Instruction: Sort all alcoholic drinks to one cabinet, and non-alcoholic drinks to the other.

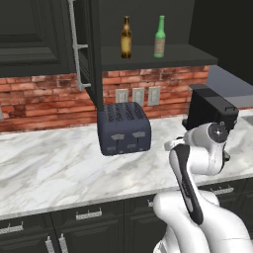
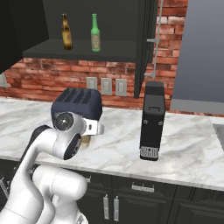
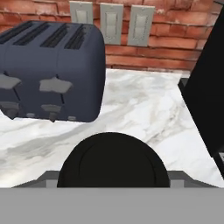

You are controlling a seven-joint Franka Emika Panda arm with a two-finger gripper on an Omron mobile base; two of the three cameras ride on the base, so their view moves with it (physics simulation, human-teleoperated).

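Note:
The alcoholic drinks, an amber bottle (image 1: 126, 38) (image 2: 66, 33) and a green bottle (image 1: 159, 37) (image 2: 95, 33), stand upright side by side on the shelf of the open upper cabinet (image 1: 163, 55) (image 2: 78, 52). One non-alcoholic drink, a tan coffee cup (image 2: 85, 141) with a dark lid (image 3: 113, 162), sits low over the counter in front of the toaster. My gripper (image 3: 113, 180) (image 2: 89, 136) is closed around it: the lid lies right under the hand camera, with a finger (image 3: 47, 177) against each side.
A dark blue toaster (image 1: 123, 128) (image 2: 78, 101) (image 3: 48, 70) stands just behind the hand. A black coffee machine (image 1: 211, 111) (image 2: 152, 120) rises to its right. The open cabinet door (image 1: 85, 47) (image 2: 146, 43) hangs above. Bare marble counter (image 1: 49, 168) stretches left.

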